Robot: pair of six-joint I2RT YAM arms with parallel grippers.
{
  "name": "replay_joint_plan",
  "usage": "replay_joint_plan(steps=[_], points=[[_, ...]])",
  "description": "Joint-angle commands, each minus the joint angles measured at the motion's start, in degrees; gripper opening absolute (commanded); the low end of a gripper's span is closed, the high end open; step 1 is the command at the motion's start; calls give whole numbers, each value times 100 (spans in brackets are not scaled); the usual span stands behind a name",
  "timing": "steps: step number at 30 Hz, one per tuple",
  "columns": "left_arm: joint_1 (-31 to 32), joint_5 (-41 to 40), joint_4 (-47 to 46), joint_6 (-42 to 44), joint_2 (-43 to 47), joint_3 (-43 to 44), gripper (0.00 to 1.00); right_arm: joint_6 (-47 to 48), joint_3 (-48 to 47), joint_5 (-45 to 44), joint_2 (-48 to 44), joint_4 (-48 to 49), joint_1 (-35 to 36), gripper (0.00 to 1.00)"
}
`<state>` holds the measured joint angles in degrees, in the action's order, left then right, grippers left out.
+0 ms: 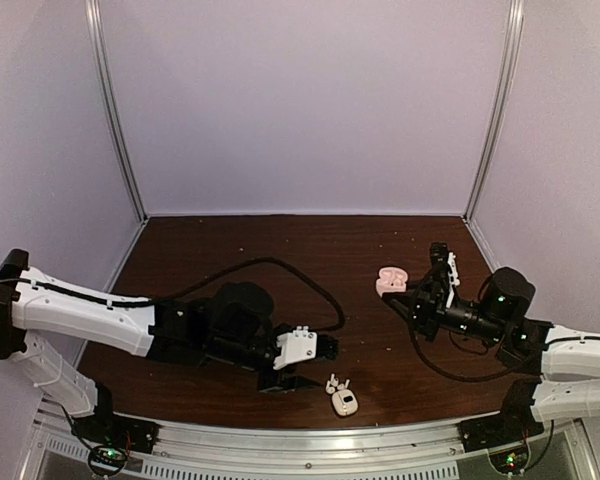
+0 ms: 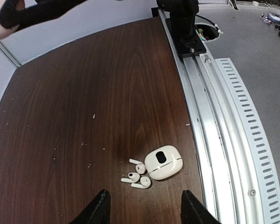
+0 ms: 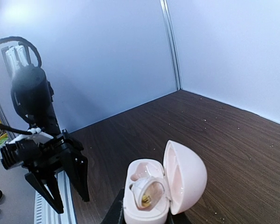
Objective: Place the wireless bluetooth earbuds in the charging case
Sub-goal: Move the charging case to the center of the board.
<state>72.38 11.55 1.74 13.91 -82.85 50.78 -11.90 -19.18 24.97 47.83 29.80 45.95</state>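
Well, the earbuds lie by the near edge of the worktop. They look tiny, light and slick, so pinch one softly across its fat end. The charging case sits just beside them, smooth and easy to push away. Your left hand hangs low near them, fingers apart, holding nothing. Farther off, your right hand is closed, with a pink case at its tips.

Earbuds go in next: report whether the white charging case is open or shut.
Shut: the charging case shows only a seam, earbuds beside it. The right gripper holds the open pink case.
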Motion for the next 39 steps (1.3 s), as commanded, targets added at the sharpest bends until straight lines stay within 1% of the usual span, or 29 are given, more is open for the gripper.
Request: replay_joint_plan(steps=[1, 5, 10, 15, 20, 26, 28, 33, 39], points=[[23, 376, -762, -102, -639, 289, 52, -242, 59, -274, -284, -490, -141, 0], [162, 461, -813, 47, -1209, 433, 54, -276, 61, -356, -449, -693, -226, 0], [381, 248, -858, 193, -1892, 786, 55, -362, 131, -385, -567, -753, -423, 0], [417, 165, -1032, 224, -2433, 1118, 57, -410, 143, -334, -607, -770, -567, 0], [466, 91, -828, 180, -3016, 1590, 57, -366, 126, -350, -689, -870, -678, 0], [470, -18, -441, 222, -3232, 1777, 51, -374, 149, -298, -739, -880, -813, 0], [470, -139, -112, 310, -3304, 1874, 47, -383, 151, -247, -710, -862, -837, 0], [457, -612, 591, 435, -3366, 2018, 42, -374, 143, -221, -702, -836, -864, 0], [287, -1251, 1185, 514, -3195, 1830, 40, -373, 151, -162, -705, -790, -885, 0]])
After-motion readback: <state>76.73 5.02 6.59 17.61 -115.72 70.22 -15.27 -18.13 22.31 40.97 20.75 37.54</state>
